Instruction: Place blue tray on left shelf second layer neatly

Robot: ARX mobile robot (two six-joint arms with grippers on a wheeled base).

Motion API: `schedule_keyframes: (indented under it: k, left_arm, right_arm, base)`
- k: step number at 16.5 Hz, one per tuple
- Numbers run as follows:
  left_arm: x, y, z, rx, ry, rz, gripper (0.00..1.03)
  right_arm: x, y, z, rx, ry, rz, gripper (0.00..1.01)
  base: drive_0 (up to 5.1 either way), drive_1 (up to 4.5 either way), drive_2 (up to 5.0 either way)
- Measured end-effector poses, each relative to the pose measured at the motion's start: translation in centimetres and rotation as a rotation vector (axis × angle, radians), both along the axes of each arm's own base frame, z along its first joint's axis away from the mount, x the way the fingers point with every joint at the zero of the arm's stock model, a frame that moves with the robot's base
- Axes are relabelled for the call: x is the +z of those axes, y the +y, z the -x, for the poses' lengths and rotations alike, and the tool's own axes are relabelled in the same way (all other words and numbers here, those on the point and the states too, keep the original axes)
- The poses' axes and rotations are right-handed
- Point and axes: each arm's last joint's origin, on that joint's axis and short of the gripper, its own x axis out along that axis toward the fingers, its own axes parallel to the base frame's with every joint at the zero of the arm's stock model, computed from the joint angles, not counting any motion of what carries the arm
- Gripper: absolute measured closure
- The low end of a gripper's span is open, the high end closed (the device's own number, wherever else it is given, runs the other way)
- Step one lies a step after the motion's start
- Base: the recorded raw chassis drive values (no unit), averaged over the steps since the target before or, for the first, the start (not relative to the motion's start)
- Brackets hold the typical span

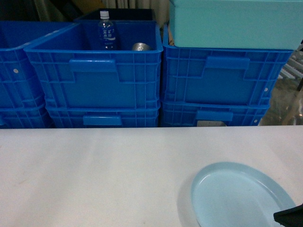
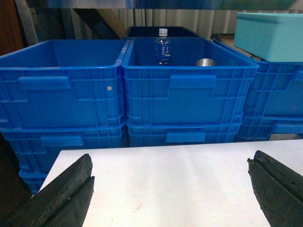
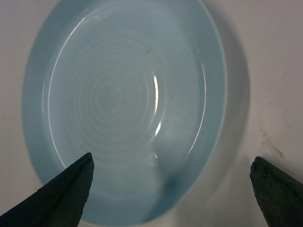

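The blue tray (image 1: 241, 196), a round, shallow, pale blue dish, lies flat on the white table (image 1: 94, 179) at the front right. In the right wrist view the blue tray (image 3: 125, 109) fills most of the frame. My right gripper (image 3: 171, 161) hovers open above its near right rim, with one finger over the dish and the other over bare table. In the head view only a dark tip of the right gripper (image 1: 289, 216) shows, at the bottom right corner. My left gripper (image 2: 170, 161) is open over bare table, holding nothing. The left shelf second layer is out of view.
Deep-blue crates (image 1: 94, 80) are stacked in rows just behind the table's far edge. One holds a water bottle (image 1: 107, 30) and a metal can (image 1: 140, 47). A turquoise box (image 1: 234, 23) rests on the right stack. Metal bars show beyond the right crates.
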Motion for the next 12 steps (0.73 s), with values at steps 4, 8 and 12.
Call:
schedule_keyframes:
  k: [4,8,12]
  left_arm:
    - [0.0,0.0,0.0,0.000,0.000,0.000,0.05]
    - [0.0,0.0,0.0,0.000,0.000,0.000,0.05]
    - [0.0,0.0,0.0,0.000,0.000,0.000,0.05]
  right_arm:
    - [-0.7,2.5,-0.8,0.023,-0.004,-0.062,0.03]
    - [-1.7,2.1,-0.3,-0.042,-0.017,0.008,0.82]
    - [-1.2,1.9,0.0,-0.044,-0.023,-0.007,1.00]
  base:
    - [0.0,0.00,0.0]
    - [0.0,0.00,0.0]
    - [0.0,0.00,0.0]
